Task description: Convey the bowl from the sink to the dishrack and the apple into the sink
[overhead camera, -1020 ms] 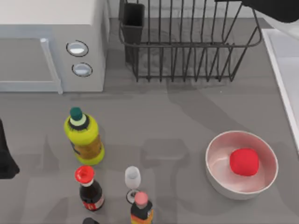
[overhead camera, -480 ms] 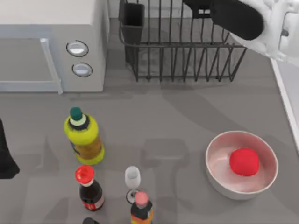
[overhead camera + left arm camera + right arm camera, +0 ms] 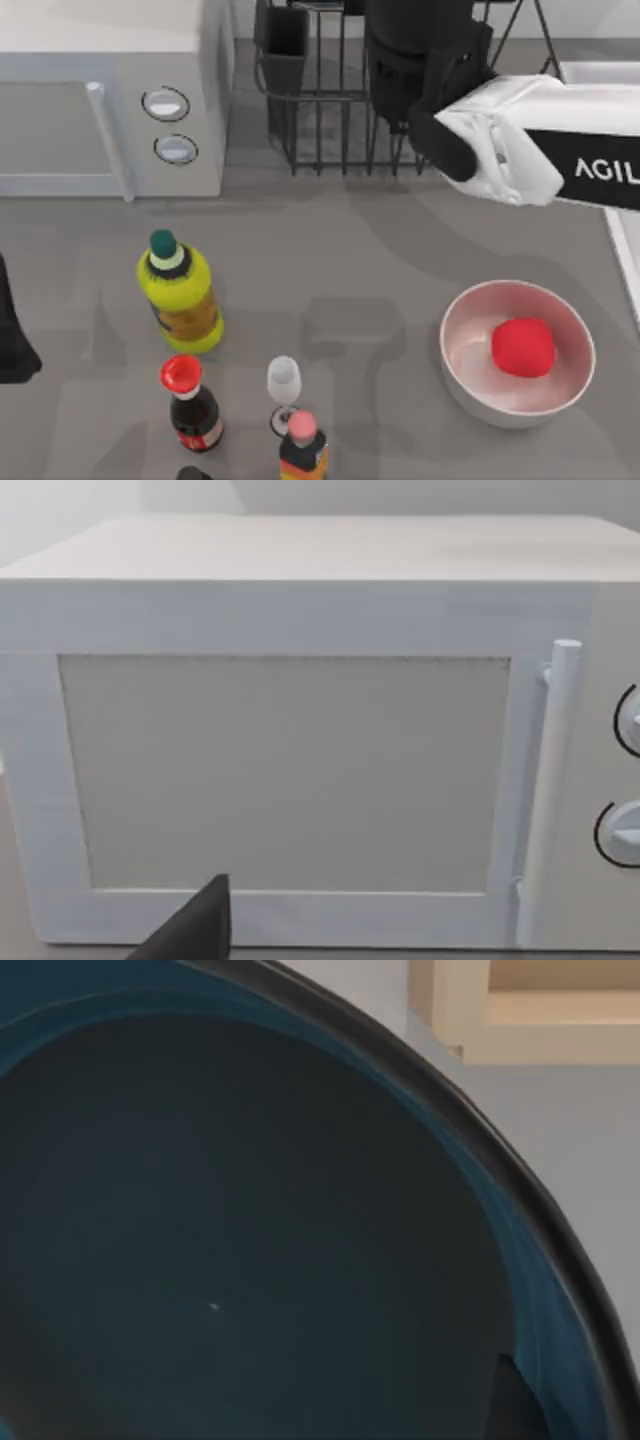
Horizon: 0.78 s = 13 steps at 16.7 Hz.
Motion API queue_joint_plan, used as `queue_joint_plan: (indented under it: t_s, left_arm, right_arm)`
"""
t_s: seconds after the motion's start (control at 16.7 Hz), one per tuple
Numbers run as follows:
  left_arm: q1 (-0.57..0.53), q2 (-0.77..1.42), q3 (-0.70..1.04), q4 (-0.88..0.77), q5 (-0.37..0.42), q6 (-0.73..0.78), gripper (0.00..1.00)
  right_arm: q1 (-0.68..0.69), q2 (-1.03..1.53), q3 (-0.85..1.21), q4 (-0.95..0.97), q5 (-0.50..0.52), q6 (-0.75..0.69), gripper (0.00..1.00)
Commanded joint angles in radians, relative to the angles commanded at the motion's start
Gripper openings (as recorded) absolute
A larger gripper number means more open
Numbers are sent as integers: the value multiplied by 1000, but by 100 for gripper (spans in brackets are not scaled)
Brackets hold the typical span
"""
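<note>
My right arm is holding a dark blue bowl over the dishrack; a red apple is waiting in a white bowl.

My right claw [image 3: 415, 45] is hanging above the black wire dishrack [image 3: 330, 110] at the far edge of the grey surface [image 3: 350, 260]. Its wrist view is looking into the bowl [image 3: 250, 1240], so I judge the claw closed on the rim. The bowl looks rigid, smooth and possibly slippery, best pinched at its rim. The upright bars and corner cutlery cup [image 3: 285, 40] are leaving tight room. The apple [image 3: 523, 347], small and glossy, is sitting in the white bowl [image 3: 470, 385] near the sink [image 3: 625, 240]. My left claw [image 3: 195, 930] is idling beside the microwave [image 3: 300, 730].
</note>
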Motion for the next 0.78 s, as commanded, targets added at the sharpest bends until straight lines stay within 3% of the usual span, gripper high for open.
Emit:
queue_joint_plan:
  t_s: [0.48,0.78]
  left_arm:
    - [0,0,0,0,0,0,100]
    - [0,0,0,0,0,0,100]
  right_arm:
    - [-28,53,-59,104,-28,-1,0]
    - [-28,53,-59,104,-28,-1,38]
